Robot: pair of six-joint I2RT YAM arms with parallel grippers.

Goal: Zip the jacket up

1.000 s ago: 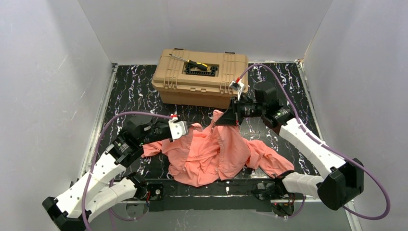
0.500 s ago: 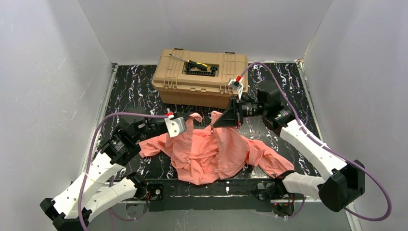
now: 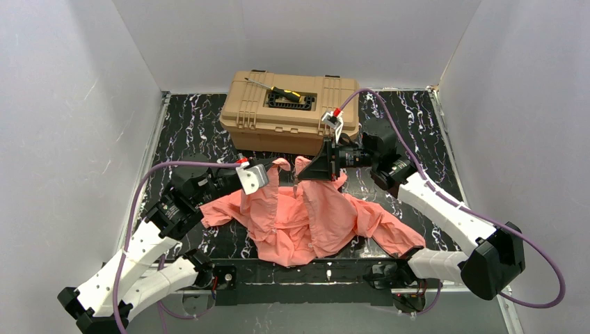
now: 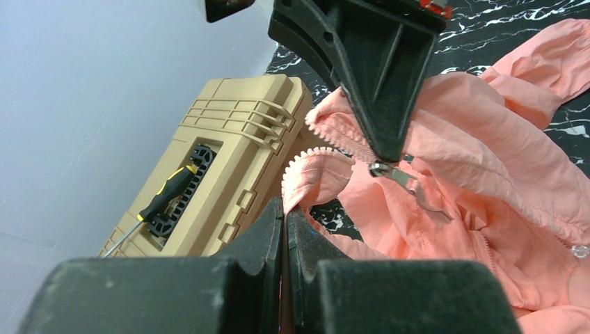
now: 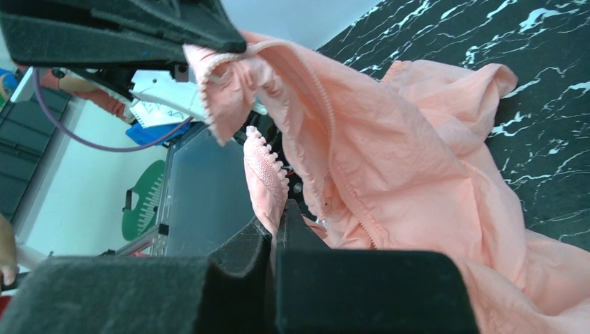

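Note:
The salmon-pink jacket [image 3: 309, 219] lies crumpled on the black marbled table, its front open and both upper front edges lifted. My left gripper [image 3: 273, 170] is shut on the left front edge, a strip of zipper teeth [image 4: 313, 163] showing just past its tips [image 4: 285, 205]. My right gripper [image 3: 299, 175] is shut on the other front edge [image 5: 268, 174] close beside it. In the left wrist view the silver zipper slider and pull [image 4: 409, 184] hang right below the tip of the right gripper [image 4: 385, 154]. The sleeves trail out to either side.
A tan toolbox [image 3: 289, 115] stands just behind the grippers, with a black-and-yellow screwdriver [image 3: 282, 90] on its lid. White walls close the table [image 3: 188, 132] on three sides. The arm bases sit at the near edge.
Both grippers have drawn the jacket's front edges up. The right gripper has moved left, so the two edges now stand closer together.

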